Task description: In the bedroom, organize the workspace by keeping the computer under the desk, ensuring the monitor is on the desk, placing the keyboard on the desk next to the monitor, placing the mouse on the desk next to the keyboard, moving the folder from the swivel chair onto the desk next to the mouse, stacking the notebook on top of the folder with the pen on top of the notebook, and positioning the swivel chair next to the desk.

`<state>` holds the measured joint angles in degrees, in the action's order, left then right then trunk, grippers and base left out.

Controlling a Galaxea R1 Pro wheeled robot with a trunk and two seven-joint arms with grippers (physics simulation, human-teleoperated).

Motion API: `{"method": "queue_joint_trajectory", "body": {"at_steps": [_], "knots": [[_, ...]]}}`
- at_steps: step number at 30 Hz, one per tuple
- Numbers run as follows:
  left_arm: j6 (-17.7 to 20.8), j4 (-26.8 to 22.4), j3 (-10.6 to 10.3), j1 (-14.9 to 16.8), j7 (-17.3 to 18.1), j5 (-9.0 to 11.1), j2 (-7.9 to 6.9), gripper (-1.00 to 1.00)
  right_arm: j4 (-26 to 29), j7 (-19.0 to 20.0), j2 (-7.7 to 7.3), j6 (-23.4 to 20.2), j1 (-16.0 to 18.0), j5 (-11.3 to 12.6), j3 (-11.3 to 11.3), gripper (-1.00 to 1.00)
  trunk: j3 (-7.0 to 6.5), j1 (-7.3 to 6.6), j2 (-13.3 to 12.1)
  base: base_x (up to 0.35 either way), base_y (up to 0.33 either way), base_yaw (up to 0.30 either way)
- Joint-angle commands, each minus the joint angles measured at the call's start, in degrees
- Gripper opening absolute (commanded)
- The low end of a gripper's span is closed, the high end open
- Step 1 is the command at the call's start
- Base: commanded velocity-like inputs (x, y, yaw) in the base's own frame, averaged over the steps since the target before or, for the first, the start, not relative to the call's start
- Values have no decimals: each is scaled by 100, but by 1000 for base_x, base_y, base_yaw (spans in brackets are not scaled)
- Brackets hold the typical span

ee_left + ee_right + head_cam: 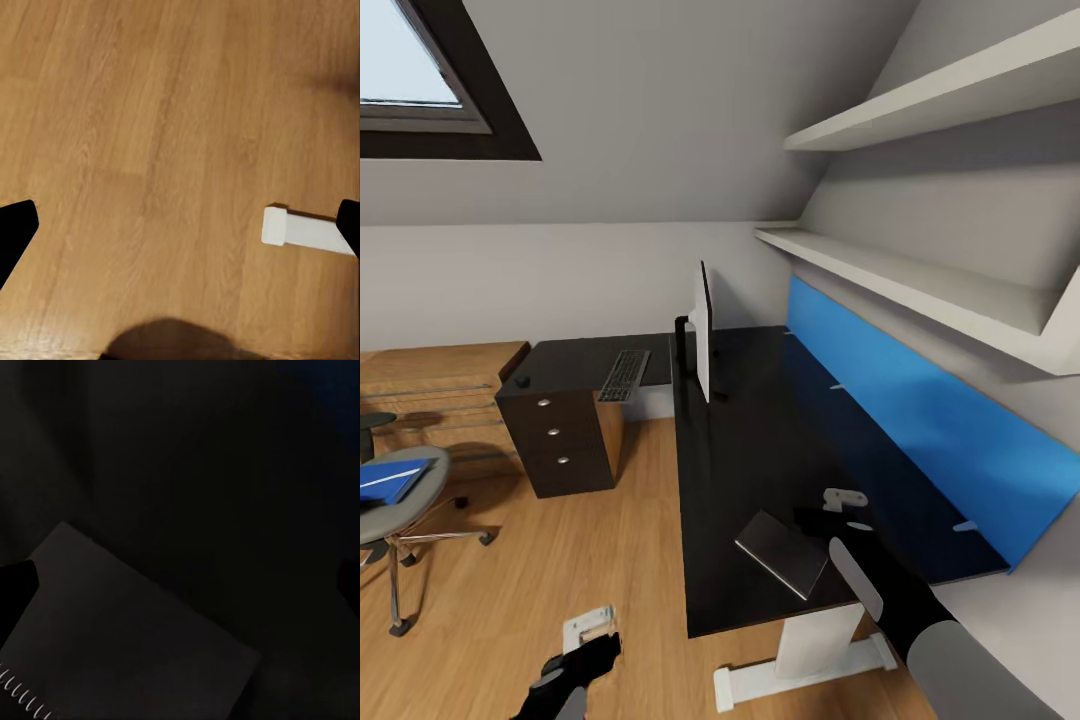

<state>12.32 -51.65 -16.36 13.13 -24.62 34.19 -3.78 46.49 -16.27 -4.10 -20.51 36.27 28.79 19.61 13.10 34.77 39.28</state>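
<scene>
two things are already sorted from what i can see: the monitor (703,330) stands on the desk (760,450), and the keyboard (625,374) lies on the side wing just beside it. the notebook (784,553) lies flat near the front edge of the desk, and the right gripper (847,512) hangs over the desktop right next to it. in the right wrist view the spiral-bound notebook (127,637) sits below and between the finger tips, which stand wide apart with nothing between them, so it's empty

my guess is the notebook step is in hand, but the blue folder (392,480) is still on the swivel chair (400,500) way off to the left, well apart from the desk. the folder has to land on the desk first, so the next move probably means going over to the chair for it

left gripper (592,640) hangs low over the wood floor (150,150), fingers spread wide, holding nothing, with the desk's white foot (300,229) nearby. can't spot the mouse or pen for sure
</scene>
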Motion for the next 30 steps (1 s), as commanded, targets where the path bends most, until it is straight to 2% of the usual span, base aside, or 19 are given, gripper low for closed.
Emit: {"method": "queue_joint_trajectory", "body": {"at_steps": [1,2,4,5,6,10,15,25,26,30], "knots": [[728,-599,478,10,-58,53,-34,100,4,-54,-2,-14,7,60,40,100,10,2,8,0,0,0],[869,-746,567,11,-58,54,-38,100,4,-53,0,-14,6,61,43,100,10,2,8,0,0,0],[1345,-1385,792,13,-65,72,-47,100,1,-57,4,-14,4,63,48,100,10,2,8,0,0,0],[1438,-1516,834,13,-64,85,-46,100,1,-57,4,-14,4,66,48,100,10,2,8,0,0,0],[1663,-1831,934,14,-59,154,-37,100,1,-62,5,-14,3,70,53,100,10,2,8,0,0,0],[1838,-2074,962,14,-50,275,-7,100,0,-71,10,-14,3,68,58,100,10,2,8,0,0,3],[1901,-2097,909,14,-49,326,37,100,0,-76,8,-14,3,63,53,100,10,2,8,0,0,104],[1881,-2040,889,13,-61,297,34,100,-23,-65,-3,-14,3,48,43,100,10,2,8,1,0,257],[1872,-1896,883,14,-67,274,36,100,-25,-62,-3,-14,3,1,47,100,10,2,8,177,0,100],[1865,-1834,875,13,-72,270,46,100,-29,-53,2,-13,-3,-115,81,100,10,2,8,238,0,57]]}}
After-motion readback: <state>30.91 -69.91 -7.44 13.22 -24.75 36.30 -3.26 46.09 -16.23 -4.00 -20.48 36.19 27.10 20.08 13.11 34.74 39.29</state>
